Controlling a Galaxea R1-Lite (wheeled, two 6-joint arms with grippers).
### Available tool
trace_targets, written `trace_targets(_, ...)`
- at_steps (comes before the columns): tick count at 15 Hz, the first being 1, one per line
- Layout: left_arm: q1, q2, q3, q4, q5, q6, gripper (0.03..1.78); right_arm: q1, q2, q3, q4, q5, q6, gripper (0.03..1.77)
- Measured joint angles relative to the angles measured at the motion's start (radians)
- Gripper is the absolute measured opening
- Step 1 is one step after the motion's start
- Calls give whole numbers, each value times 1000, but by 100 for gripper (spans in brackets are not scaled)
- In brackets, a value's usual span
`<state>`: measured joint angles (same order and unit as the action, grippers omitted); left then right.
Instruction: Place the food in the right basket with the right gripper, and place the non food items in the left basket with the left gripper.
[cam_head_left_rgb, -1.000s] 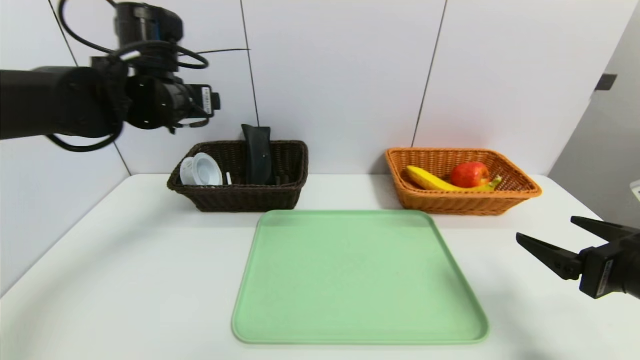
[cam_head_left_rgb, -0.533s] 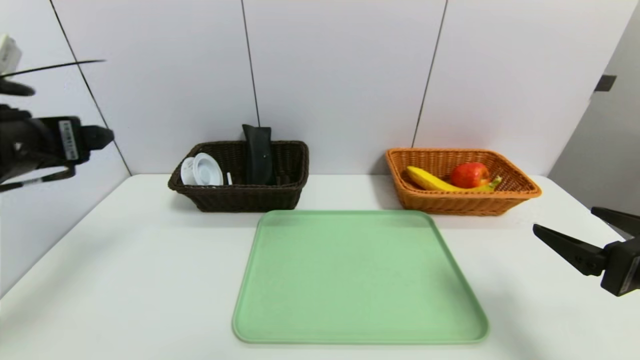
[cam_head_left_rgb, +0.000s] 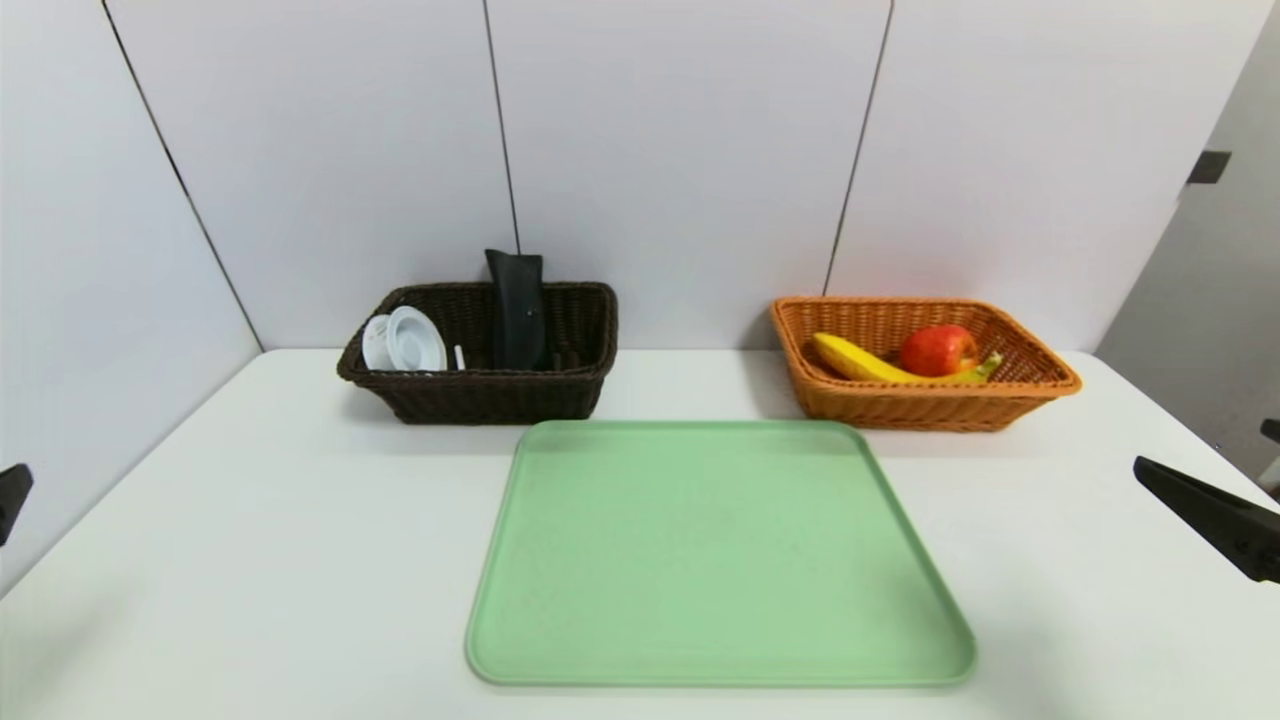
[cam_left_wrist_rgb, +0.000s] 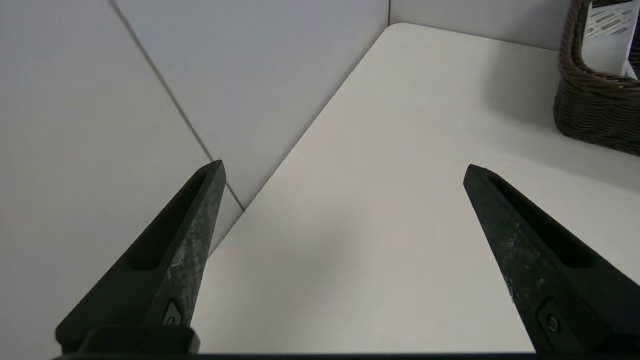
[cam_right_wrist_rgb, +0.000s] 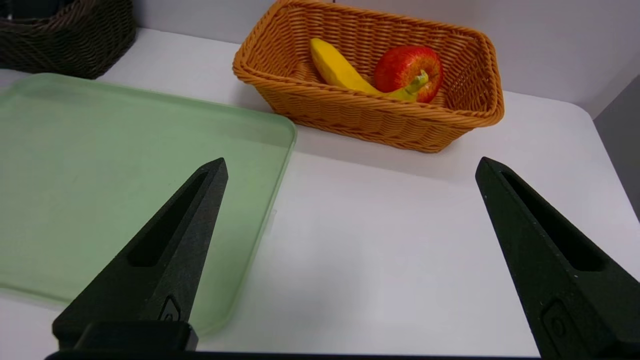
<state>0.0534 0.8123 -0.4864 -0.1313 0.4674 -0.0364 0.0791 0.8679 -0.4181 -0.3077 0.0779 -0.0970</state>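
Note:
The yellow banana (cam_head_left_rgb: 860, 360) and red apple (cam_head_left_rgb: 938, 349) lie in the orange-tan right basket (cam_head_left_rgb: 925, 402). In the dark brown left basket (cam_head_left_rgb: 480, 392) sit the white spool (cam_head_left_rgb: 405, 341), the black pouch (cam_head_left_rgb: 516, 308) standing on end, and a white pen (cam_head_left_rgb: 459, 356) of which only a bit shows. My left gripper (cam_left_wrist_rgb: 343, 170) is open and empty over the table's left edge, near the wall. Over bare table at the right, beside the tray, my right gripper (cam_right_wrist_rgb: 351, 166) is open and empty too. The head view catches both right fingertips, one only just.
A pale green tray (cam_head_left_rgb: 718, 553) with nothing on it lies in the middle of the white table (cam_head_left_rgb: 250, 520). White wall panels stand behind and to the left. In the right wrist view the basket (cam_right_wrist_rgb: 370, 115) lies ahead of the fingers.
My left arm has moved from beside the left basket out to the table's left edge. The right gripper has drawn back to the right.

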Motion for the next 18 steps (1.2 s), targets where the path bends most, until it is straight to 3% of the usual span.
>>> trace_targets(6,26,-286,223,-30,-165,4,169,1,-256,-2,253,3,6,171)
trace_targets(10,26,-448,305,41,-241,4,169,2,-431,-4,427,2,6,171)
trace_targets(12,23,-512,316,119,-250,-5,169,2,-509,-6,509,1,6,171)
trace_targets(18,-27,-584,310,166,-247,-29,169,-5,-585,-55,584,-17,6,171)
